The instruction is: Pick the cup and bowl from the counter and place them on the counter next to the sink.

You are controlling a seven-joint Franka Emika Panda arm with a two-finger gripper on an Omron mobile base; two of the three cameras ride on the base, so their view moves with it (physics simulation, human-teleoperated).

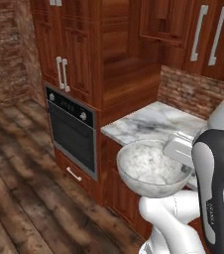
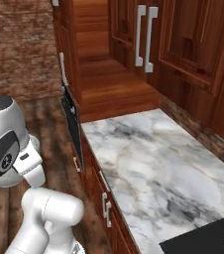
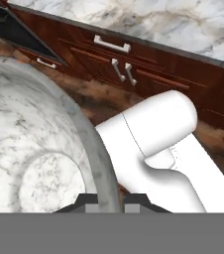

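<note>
The bowl [image 1: 147,167] is wide, glassy and mottled grey-white. It hangs upright in the air just off the front edge of the counter [image 1: 151,121], above the wooden floor. My gripper [image 3: 110,202] is shut on the bowl's right rim. In the hand view the rim [image 3: 100,158] runs up between the two dark fingertips [image 3: 85,202], and the bowl's inside [image 3: 29,149] spreads to the left. The white marble counter [image 2: 153,163] has nothing standing on its visible part. The cup and the sink are out of view.
A black built-in oven [image 1: 73,130] sits in the tall wooden cabinet left of the counter. Brown drawers with pale handles [image 3: 113,45] run under the counter. The corner of a black cooktop [image 2: 208,242] shows at the right. Wall cabinets [image 2: 183,44] hang above, and wooden floor [image 1: 20,163] spreads left.
</note>
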